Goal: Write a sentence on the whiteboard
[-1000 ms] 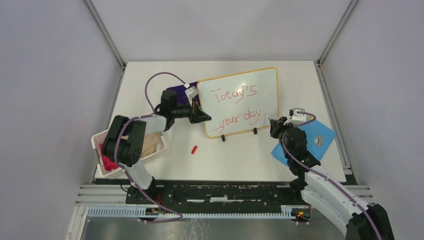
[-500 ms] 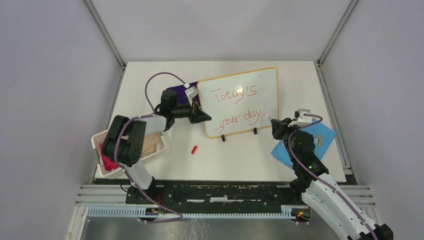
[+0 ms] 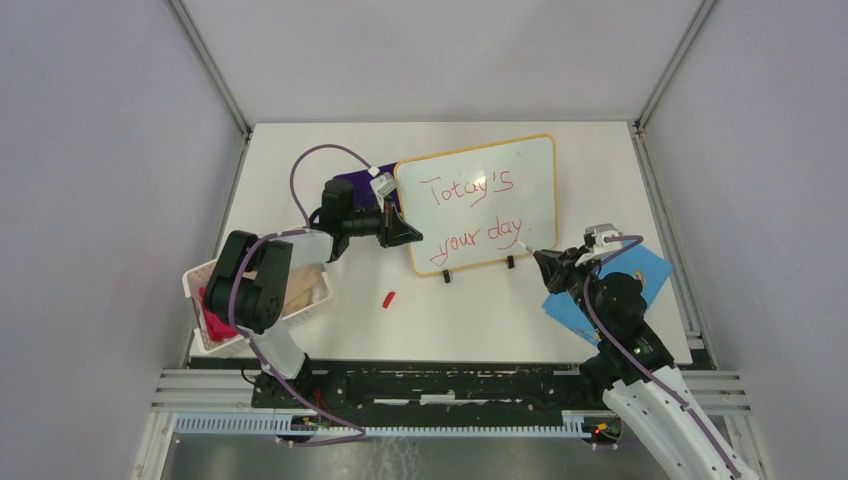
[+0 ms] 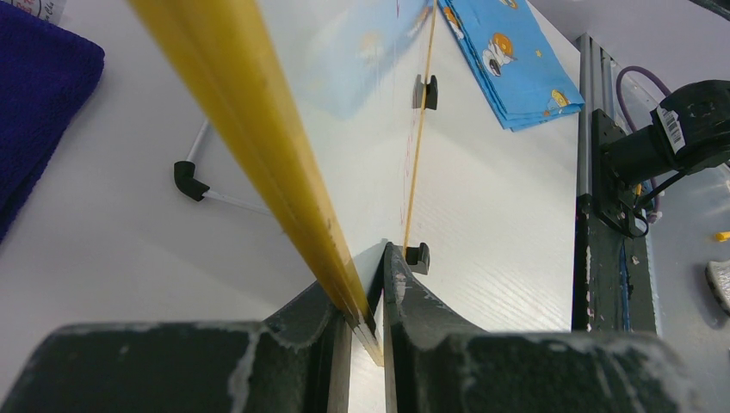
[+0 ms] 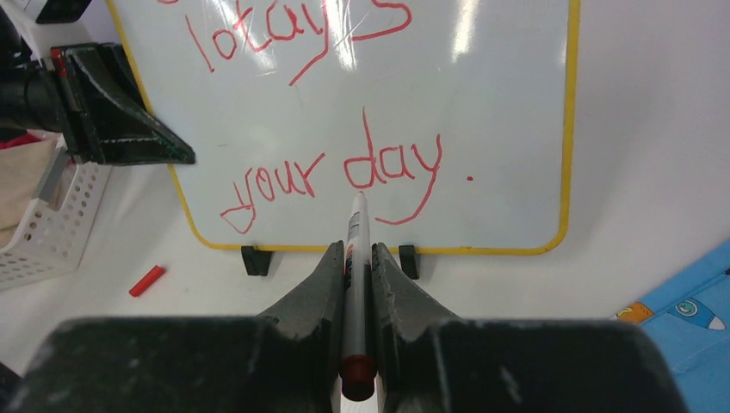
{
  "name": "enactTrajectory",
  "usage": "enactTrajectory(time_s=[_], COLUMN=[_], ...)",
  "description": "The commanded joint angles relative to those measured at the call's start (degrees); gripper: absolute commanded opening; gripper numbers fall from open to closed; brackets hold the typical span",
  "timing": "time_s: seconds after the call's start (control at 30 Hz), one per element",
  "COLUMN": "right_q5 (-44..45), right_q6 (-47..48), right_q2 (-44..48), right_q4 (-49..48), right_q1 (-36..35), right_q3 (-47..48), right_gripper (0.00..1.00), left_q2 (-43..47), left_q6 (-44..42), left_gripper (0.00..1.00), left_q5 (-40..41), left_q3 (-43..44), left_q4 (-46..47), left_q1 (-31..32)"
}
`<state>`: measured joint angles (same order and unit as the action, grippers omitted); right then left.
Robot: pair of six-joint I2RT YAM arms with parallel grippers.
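Your left gripper is clamped on the left edge of the whiteboard, which stands upper centre on the surface, bearing the red sentence. Your right gripper pinches a marker aimed at the lower line.

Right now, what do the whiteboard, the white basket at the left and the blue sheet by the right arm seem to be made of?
The whiteboard: glossy coated face, going by the glare streaks; its yellow frame may be plastic. The basket: white moulded plastic, with rows of punched holes. The blue sheet: printed cloth, probably, since its edge shows soft folded layers.
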<state>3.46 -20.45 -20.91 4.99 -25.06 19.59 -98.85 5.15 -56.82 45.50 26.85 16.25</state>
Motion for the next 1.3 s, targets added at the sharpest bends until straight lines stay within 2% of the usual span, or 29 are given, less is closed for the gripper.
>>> enactTrajectory(time_s=[0.0, 0.37, 1.27], right_q5=[-5.13, -4.87, -4.17], right_q6=[2.93, 3.27, 3.42], right_q2=[2.28, 2.62, 4.25], right_q4=[3.09, 2.85, 4.4], right_q1=[0.01, 0.08, 0.04], right_q3=[2.06, 2.07, 2.43], right_gripper=[0.0, 0.0, 0.0], left_q2=[-4.07, -4.11, -3.05], left_q6=[-6.64, -6.25, -5.35], left_gripper=[0.02, 0.22, 0.47], left_q5=[11.24, 11.65, 13.12], left_q3=[-2.34, -2.17, -2.38], left_q4=[-6.46, -6.72, -6.72], left_q1=[1.59, 1.59, 1.59])
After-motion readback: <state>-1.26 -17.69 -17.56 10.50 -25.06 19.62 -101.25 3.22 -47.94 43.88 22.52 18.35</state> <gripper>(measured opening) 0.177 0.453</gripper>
